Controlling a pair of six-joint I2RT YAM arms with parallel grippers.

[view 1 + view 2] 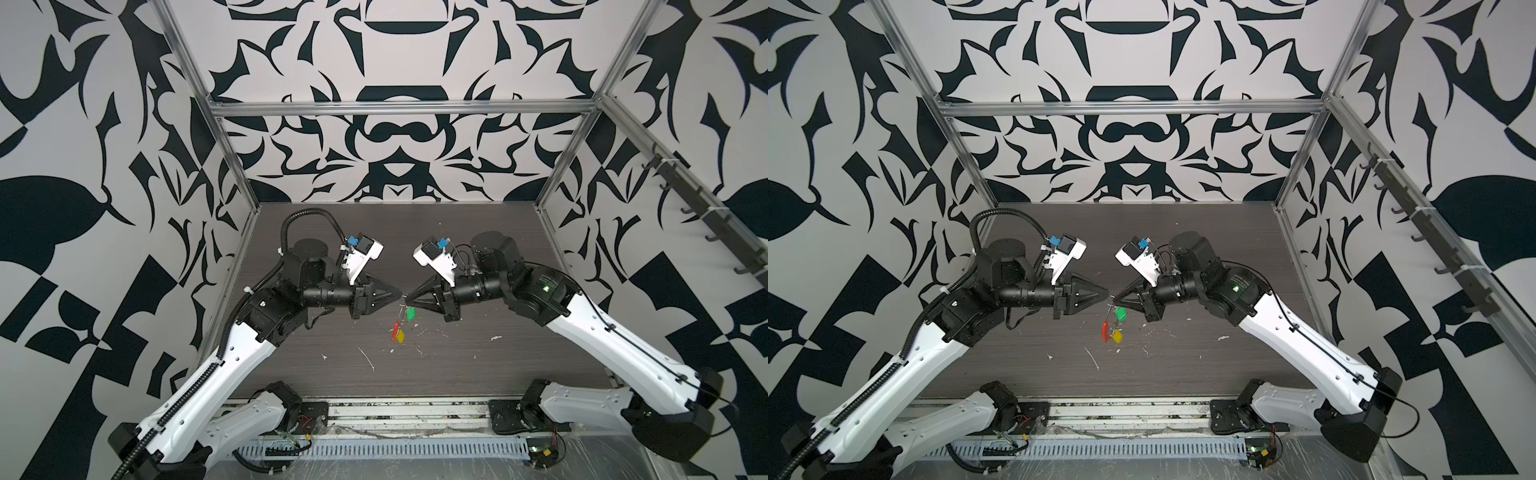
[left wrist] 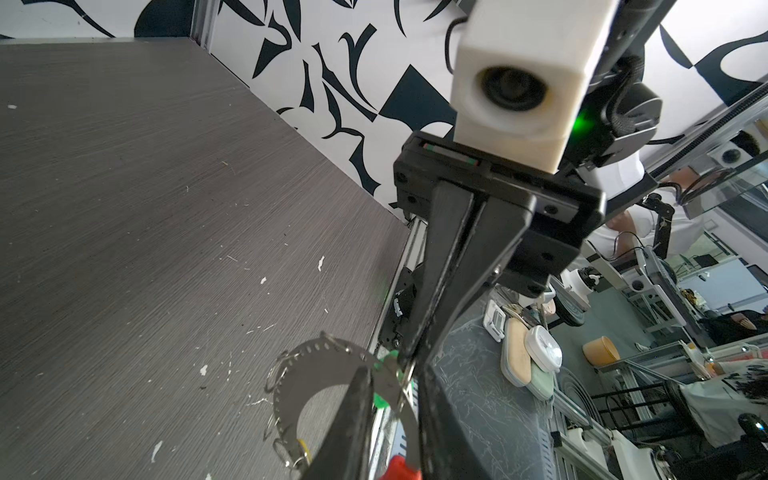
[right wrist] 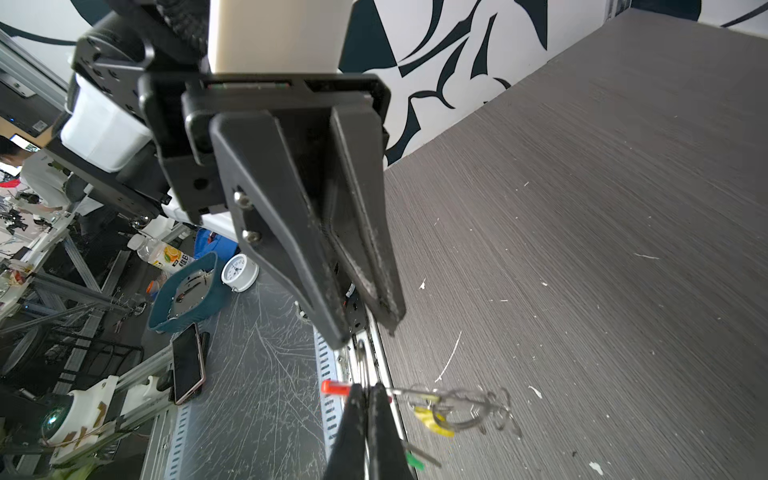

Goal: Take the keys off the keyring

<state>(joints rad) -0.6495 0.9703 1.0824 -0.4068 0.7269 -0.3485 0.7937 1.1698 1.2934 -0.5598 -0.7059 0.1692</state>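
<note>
Aloft, keyring (image 2: 307, 372): hangs above the middle of the desk (image 1: 457, 374), just under the spot where the two arms meet tip to tip. Its pale perforated strip curves down to a red section (image 1: 395, 330) at the low end.
Green key (image 1: 410, 313): dangles close below the thin wire ring, just beside the right arm's fingers and higher than its yellow partner.
Yellow key (image 1: 400, 337): hangs lowest, right by the red section — whether the two touch cannot be told from above.
Right end effector (image 3: 368, 392): fingers pressed together, clamped on the keyring. In the right wrist view the red section sticks out on one side of the grip, the wire loops and yellow key on the other.
Left end effector (image 3: 363, 332): fingers a little apart. In the left wrist view they straddle the strip's edge and part of the green key, gripping neither as far as the views show.
Arms: both reach in from the near corners, tips nearly touching over the desk's centre.
Desk: dark grey wood grain, dotted with small white flecks (image 1: 368, 359) below and around the hanging bunch.
Surround: black-and-white patterned walls (image 1: 395, 158) inside a metal frame.
</note>
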